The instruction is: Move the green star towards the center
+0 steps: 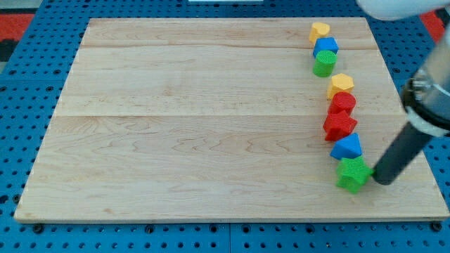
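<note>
The green star [352, 173] lies near the lower right of the wooden board [197, 119], at the bottom end of a column of blocks. My tip [380, 180] is just right of the green star, almost touching its right side. The rod slants up to the view's right. Right above the star is a blue triangular block [347, 147].
The column runs up the right side: a red star [339, 126], a red cylinder, a yellow block [341, 83], a green cylinder [324, 63], a blue block [325, 46], a yellow heart-like block [320, 30]. The board's right edge is close by.
</note>
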You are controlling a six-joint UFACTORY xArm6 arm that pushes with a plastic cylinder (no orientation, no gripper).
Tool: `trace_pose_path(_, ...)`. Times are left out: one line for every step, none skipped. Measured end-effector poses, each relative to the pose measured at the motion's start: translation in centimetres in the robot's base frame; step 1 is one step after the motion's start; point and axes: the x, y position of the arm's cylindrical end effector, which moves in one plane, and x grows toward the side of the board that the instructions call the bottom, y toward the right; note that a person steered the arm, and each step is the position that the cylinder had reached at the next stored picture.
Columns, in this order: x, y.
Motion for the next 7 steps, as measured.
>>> trace_pose_path(1.3,-5.5)
trace_pose_path(0.2,-10.6)
trace_pose_path(-0.3,-16.5)
trace_pose_path(-1.0,-23.2)
trace_pose_path(-1.0,-22.8)
trace_pose_path(-0.3,-16.8)
trace_pose_path(-0.2,-8.2)
